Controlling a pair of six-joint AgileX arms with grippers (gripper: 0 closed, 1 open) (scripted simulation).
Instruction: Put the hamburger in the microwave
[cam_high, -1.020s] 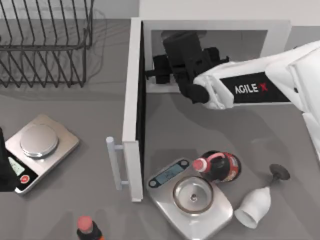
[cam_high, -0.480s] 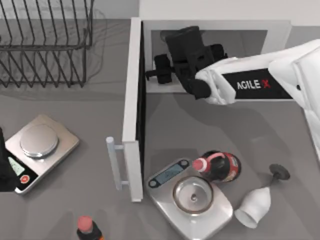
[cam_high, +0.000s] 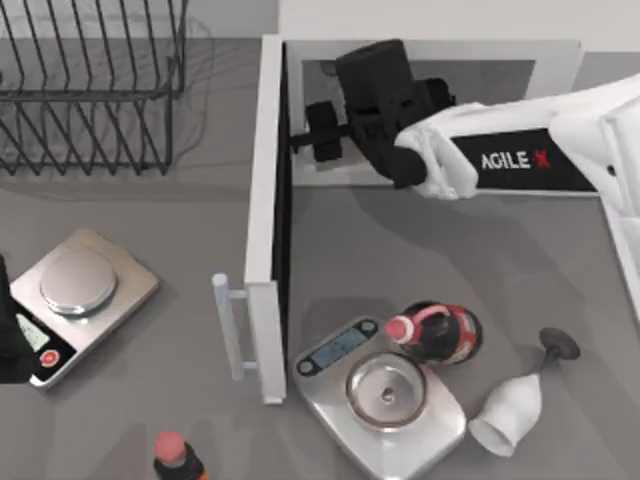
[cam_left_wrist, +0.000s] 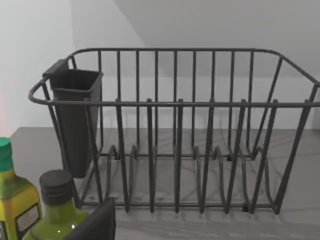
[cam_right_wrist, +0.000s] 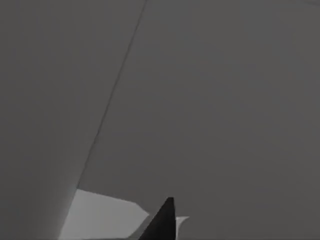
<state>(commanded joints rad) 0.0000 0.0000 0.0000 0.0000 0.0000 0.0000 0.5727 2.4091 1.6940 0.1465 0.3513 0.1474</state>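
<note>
Hamburger: none in sight; likely soft, light, best held gently by its sides.
Right end effector (cam_high: 345, 90) inside microwave (cam_high: 268, 120); finger state unclear.

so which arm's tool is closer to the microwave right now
Right. The right tool reaches into the microwave cavity past its open door. The left tool sits parked at the table's far left edge, beside a scale.

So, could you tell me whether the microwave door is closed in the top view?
No, the microwave door stands swung wide open, edge-on toward the table's front.
</note>
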